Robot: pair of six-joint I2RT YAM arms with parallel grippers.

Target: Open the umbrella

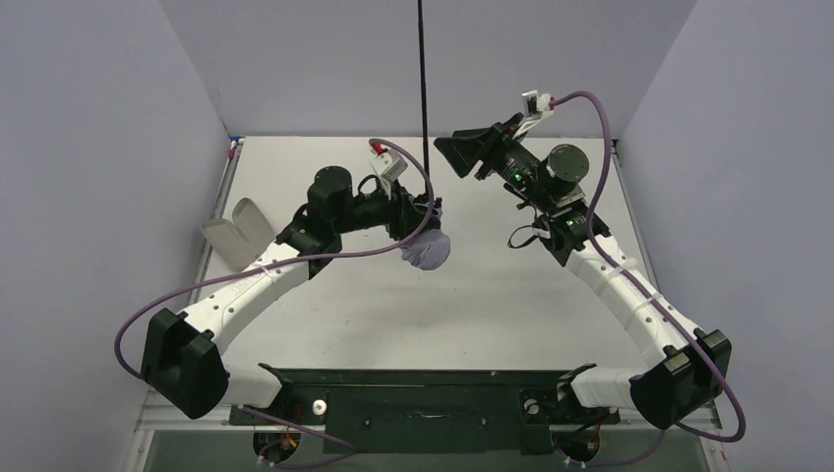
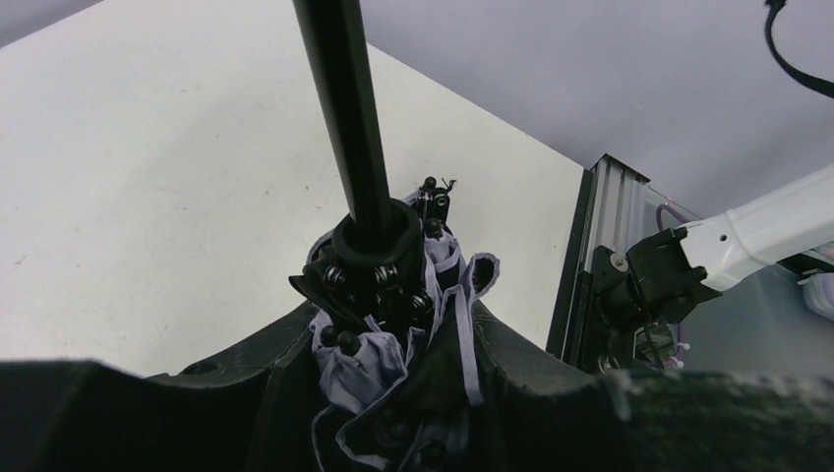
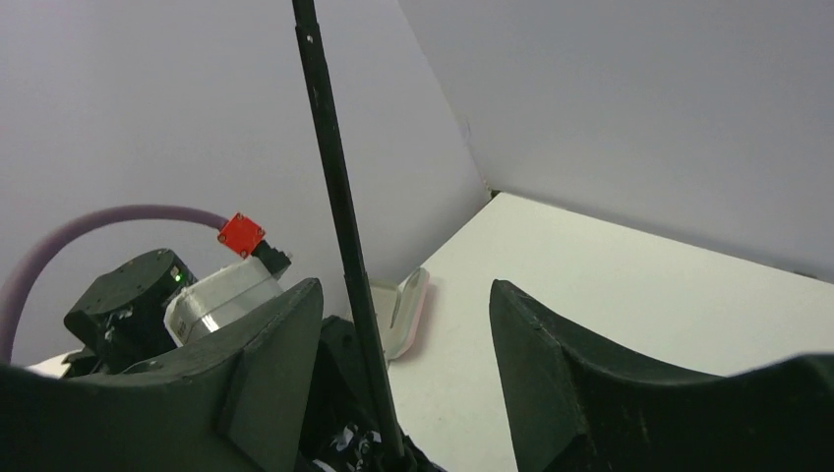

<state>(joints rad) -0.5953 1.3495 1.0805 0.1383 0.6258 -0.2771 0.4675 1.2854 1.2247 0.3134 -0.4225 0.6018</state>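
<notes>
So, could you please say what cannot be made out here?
Handle of the umbrella: shaft leaves the top edge in every view.
Fingertips of the left pincer: buried in fabric, left wrist view; wrist covers them from above.
Whether shaft touches the right pincer: cut by bottom edge, right wrist view; too small from above.

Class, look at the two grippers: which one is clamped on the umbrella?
The left gripper: it is shut on the umbrella at its folded cloth. The right gripper is open, beside the shaft without gripping it.
</notes>
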